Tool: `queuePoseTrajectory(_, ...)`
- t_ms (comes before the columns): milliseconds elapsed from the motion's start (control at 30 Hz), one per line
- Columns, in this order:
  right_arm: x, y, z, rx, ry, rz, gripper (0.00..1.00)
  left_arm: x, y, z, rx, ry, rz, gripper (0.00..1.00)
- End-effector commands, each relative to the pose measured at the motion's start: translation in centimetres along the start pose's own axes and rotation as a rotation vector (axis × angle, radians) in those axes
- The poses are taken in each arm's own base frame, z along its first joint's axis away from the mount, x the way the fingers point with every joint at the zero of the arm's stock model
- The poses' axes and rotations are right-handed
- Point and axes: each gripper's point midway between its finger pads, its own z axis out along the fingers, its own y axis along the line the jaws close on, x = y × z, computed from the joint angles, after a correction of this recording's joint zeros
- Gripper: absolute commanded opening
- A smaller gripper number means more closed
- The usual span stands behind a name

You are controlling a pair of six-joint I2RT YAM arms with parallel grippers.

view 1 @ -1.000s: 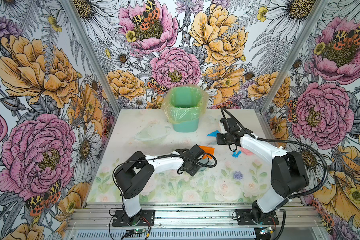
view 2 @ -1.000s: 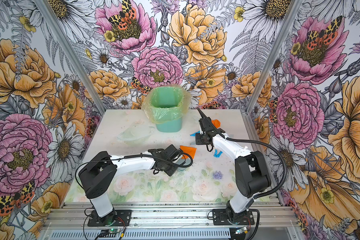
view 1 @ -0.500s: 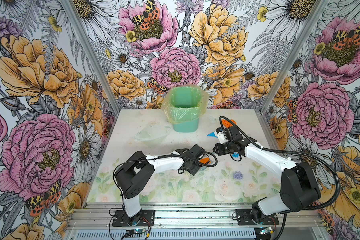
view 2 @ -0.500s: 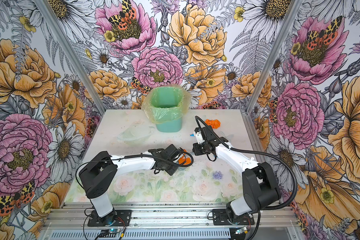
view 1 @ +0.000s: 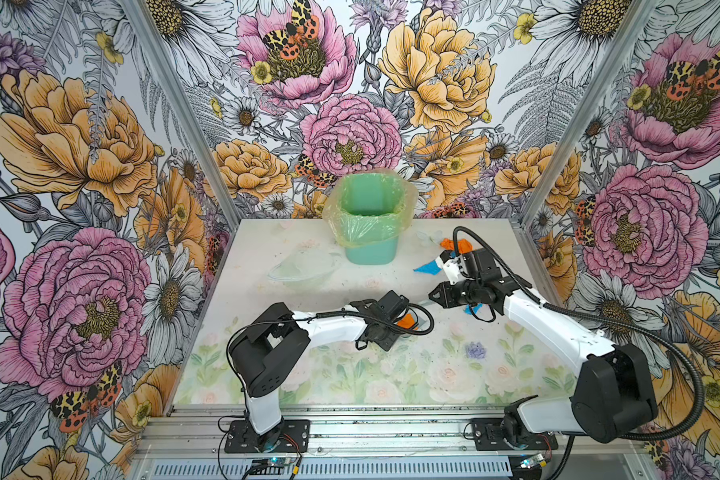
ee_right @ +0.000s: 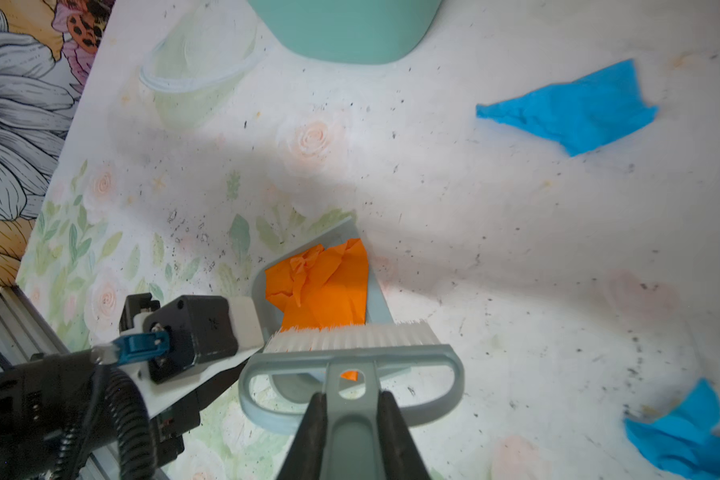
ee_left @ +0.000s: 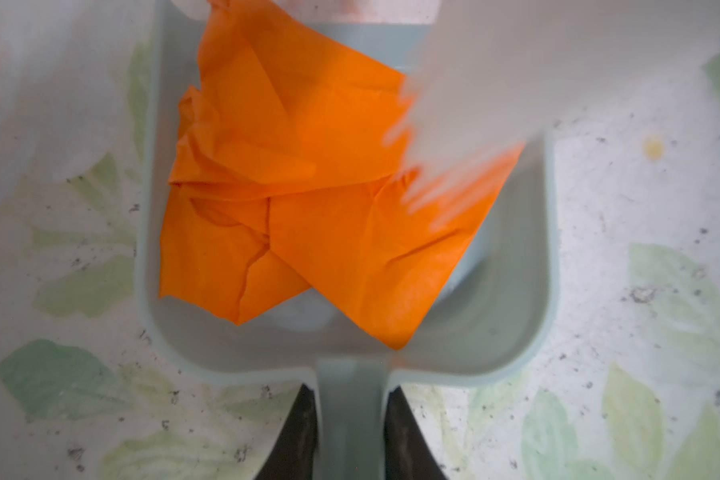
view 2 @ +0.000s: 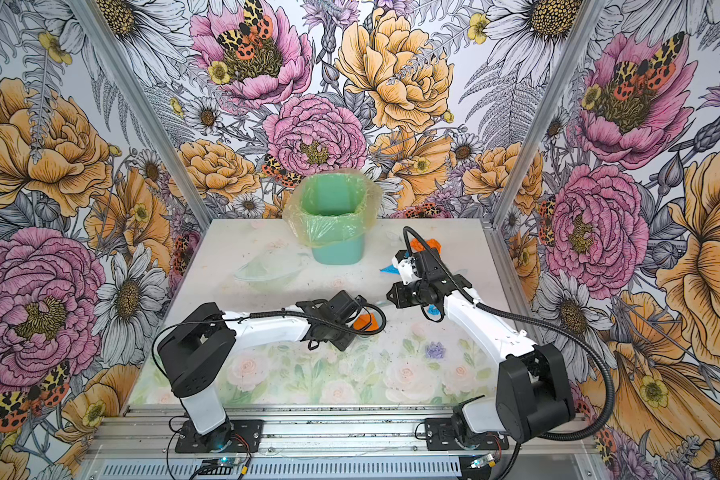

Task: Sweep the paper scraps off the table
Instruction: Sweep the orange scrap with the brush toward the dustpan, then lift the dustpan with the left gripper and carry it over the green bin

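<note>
The left gripper (ee_left: 352, 436) is clamped on the handle of the grey-blue plastic dustpan (ee_left: 495, 332), which lies on the whitish rose-printed table (view 1: 350, 374) near its middle. The right gripper (ee_right: 352, 432) is pinched tight on the handle of the grey-blue plastic brush (ee_right: 350, 361), its white bristles against the crumpled orange paper scrap (ee_left: 308, 187) lying in the pan. I'd judge the job early: 1 scrap is gathered. A light blue paper scrap (ee_right: 570, 112) lies farther right, another blue scrap (ee_right: 674, 432) sits just right of the brush, and an orange-red wad (view 1: 449, 243) waits at the far right. The pan has not yet been emptied into the mint-green lined bin (view 1: 368, 253).
</note>
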Motion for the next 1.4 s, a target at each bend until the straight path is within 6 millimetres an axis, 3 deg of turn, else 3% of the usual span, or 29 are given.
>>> queuePoseTrajectory(0, -2.8, -1.0, -3.4, 0.063, -0.121, -0.005, 0.00, -2.1, 0.0, -2.2, -0.012, -0.098, -0.014, 0.00)
queuePoseTrajectory(200, -4.3, -4.7, -6.5, 0.183, -0.221, 0.086, 0.00, -4.0, 0.0, -5.2, -0.032, -0.116, 0.027, 0.00)
queuePoseTrajectory(400, -4.4, -7.4, -7.4, 0.222, -0.241, 0.167, 0.00, -6.3, -0.2, -8.4, -0.023, -0.166, 0.064, 0.00)
queuePoseTrajectory(667, -3.0, -10.0, -7.7, 0.269, -0.235, 0.259, 0.00, -9.0, 0.1, -12.0, -0.044, -0.197, 0.135, 0.00)
queuePoseTrajectory(1133, -1.9, -10.6, -6.9, 0.272, -0.205, 0.276, 0.00, -14.2, 3.3, -18.6, -0.064, -0.310, 0.145, 0.00)
queuePoseTrajectory(1367, -1.5, -10.5, -6.7, 0.264, -0.198, 0.285, 0.00, -17.2, 6.9, -21.7, -0.084, -0.382, 0.091, 0.00)
